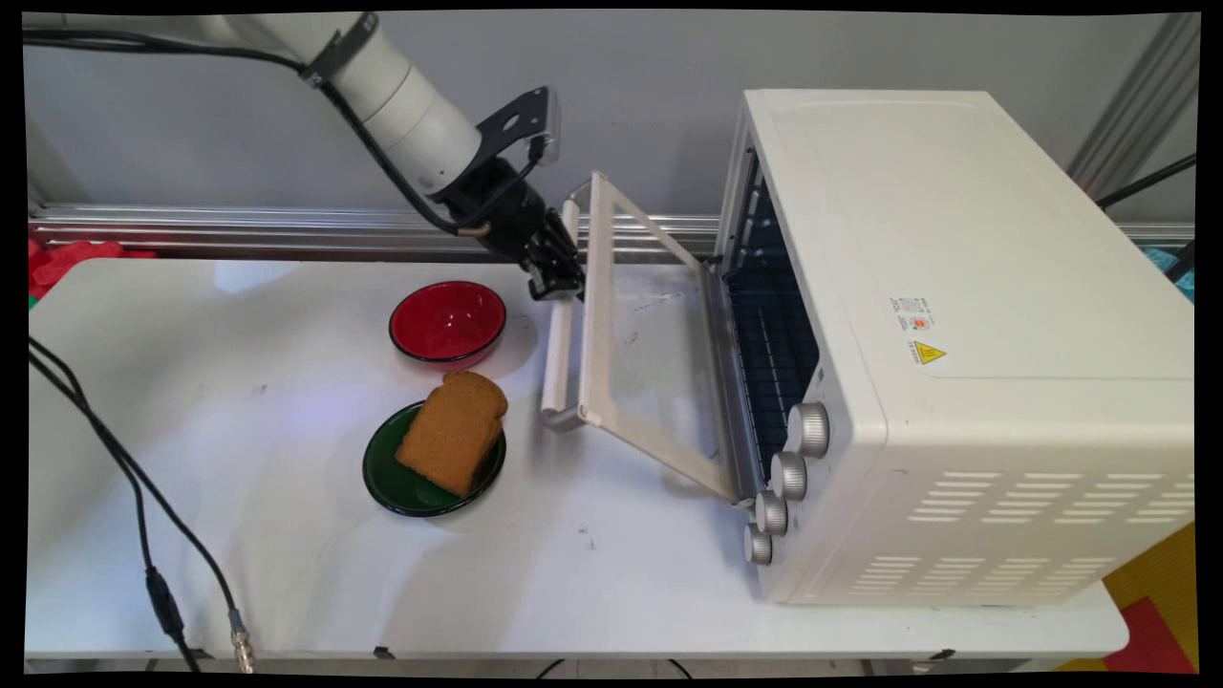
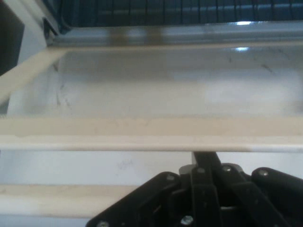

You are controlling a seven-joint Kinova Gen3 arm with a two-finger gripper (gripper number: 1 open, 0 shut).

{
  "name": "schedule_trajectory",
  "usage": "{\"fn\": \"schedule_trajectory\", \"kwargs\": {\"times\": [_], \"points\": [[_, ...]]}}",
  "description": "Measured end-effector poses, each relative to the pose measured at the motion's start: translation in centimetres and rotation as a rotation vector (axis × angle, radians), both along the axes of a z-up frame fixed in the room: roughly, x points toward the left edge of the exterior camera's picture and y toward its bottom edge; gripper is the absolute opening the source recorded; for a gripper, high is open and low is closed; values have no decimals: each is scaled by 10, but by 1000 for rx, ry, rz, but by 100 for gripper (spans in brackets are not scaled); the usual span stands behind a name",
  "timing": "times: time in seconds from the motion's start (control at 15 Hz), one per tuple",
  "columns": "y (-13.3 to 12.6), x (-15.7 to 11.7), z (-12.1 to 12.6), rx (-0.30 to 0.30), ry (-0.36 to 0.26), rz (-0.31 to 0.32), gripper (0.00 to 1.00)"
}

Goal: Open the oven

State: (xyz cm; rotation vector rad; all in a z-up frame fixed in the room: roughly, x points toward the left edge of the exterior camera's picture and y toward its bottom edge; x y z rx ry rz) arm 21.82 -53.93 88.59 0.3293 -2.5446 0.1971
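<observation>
My gripper [image 1: 557,279] is at the far end of the cream handle [image 1: 559,363] of the toaster oven's door [image 1: 650,363], which hangs open and slopes down toward the table. In the hand view the gripper [image 2: 204,158] is shut, its black fingers pressed together and reaching over the handle bar [image 2: 57,198] into the gap before the door's top rail [image 2: 118,135]. The handle is not held between them. Beyond the glass lies the dark wire rack [image 2: 165,12] inside the white oven [image 1: 955,287].
A red bowl [image 1: 447,321] stands left of the handle. Nearer the front, a slice of brown bread [image 1: 454,430] lies on a green plate [image 1: 392,483]. Black cables [image 1: 143,516] hang over the table's left front. Several knobs [image 1: 788,475] line the oven's front.
</observation>
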Motion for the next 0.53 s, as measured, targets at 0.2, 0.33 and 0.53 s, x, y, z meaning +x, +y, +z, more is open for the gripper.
{"fn": "schedule_trajectory", "kwargs": {"times": [0.2, 0.33, 0.53], "points": [[1, 12, -13, 17, 2, 18, 0], [2, 18, -21, 27, 5, 25, 0], [3, 25, -33, 40, 9, 33, 0]]}}
